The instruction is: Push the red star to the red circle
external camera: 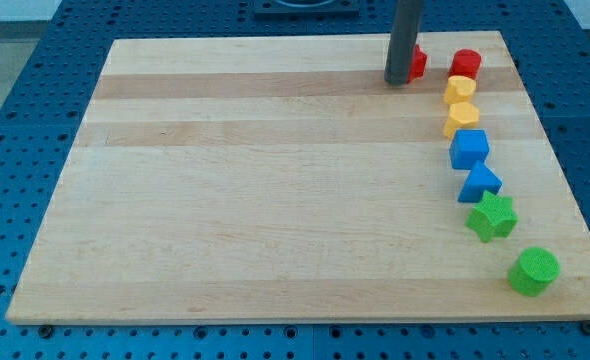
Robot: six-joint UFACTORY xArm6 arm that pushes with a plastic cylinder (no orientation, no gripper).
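Note:
The red star (417, 64) lies near the board's top right, partly hidden behind my rod. My tip (397, 82) rests on the board just left of the star, touching or nearly touching it. The red circle (465, 63) lies a short way to the star's right, with a small gap between them.
Below the red circle a column of blocks runs down the right side: a yellow block (460, 89), a second yellow block (462, 118), a blue cube (469, 148), a blue triangle (481, 183), a green star (492, 216) and a green circle (533, 271). The wooden board (275, 180) lies on a blue pegboard table.

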